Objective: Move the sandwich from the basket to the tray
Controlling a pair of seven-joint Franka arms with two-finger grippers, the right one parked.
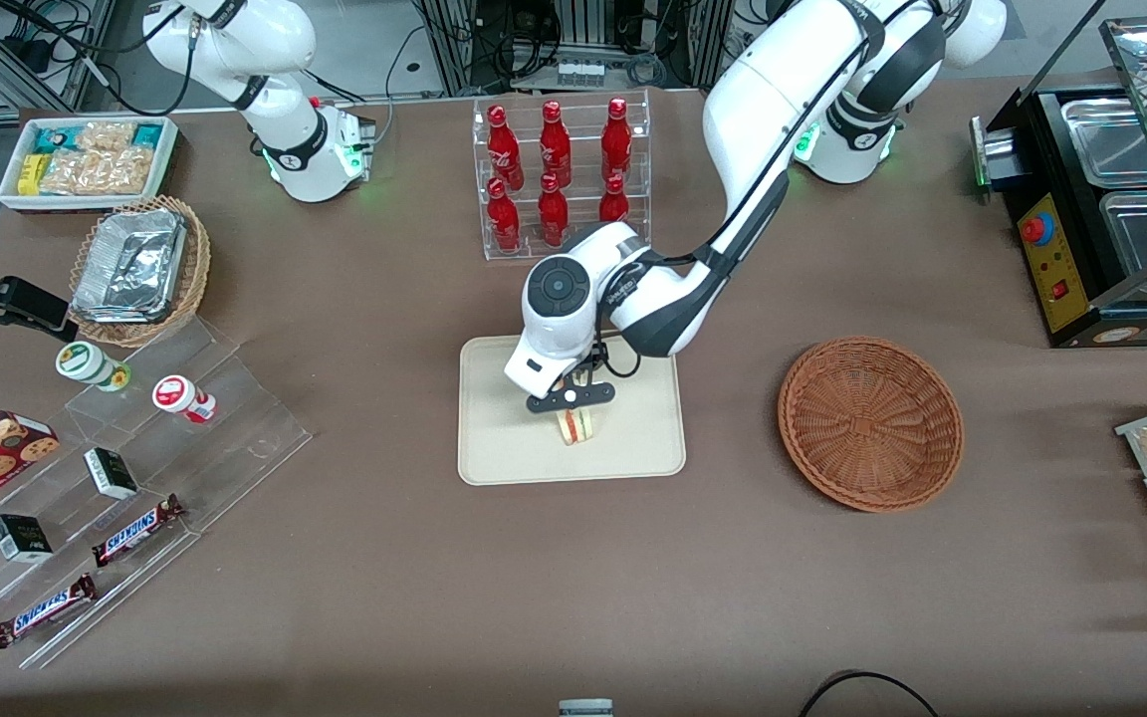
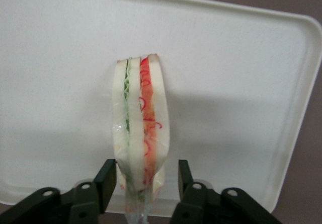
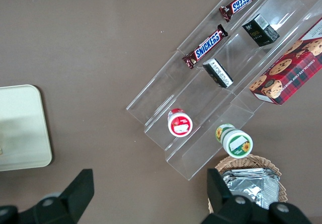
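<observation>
The sandwich (image 1: 576, 425) stands on edge on the cream tray (image 1: 494, 448), near its middle. In the left wrist view the sandwich (image 2: 141, 128) shows pale bread with green and red filling in clear wrap, resting on the tray (image 2: 241, 73). My left gripper (image 1: 571, 398) is low over the tray, straddling the sandwich. It shows in the wrist view (image 2: 143, 176) with its fingers (image 2: 106, 176) apart, one pad close to the wrap and a clear gap at the other. The reddish-brown basket (image 1: 870, 423) lies empty beside the tray, toward the working arm's end.
A clear rack of red bottles (image 1: 559, 174) stands farther from the front camera than the tray. Acrylic steps with snacks (image 1: 125, 468), a tan basket of foil trays (image 1: 135, 269) and a white snack bin (image 1: 86, 159) lie toward the parked arm's end. A black food warmer (image 1: 1101, 209) stands at the working arm's end.
</observation>
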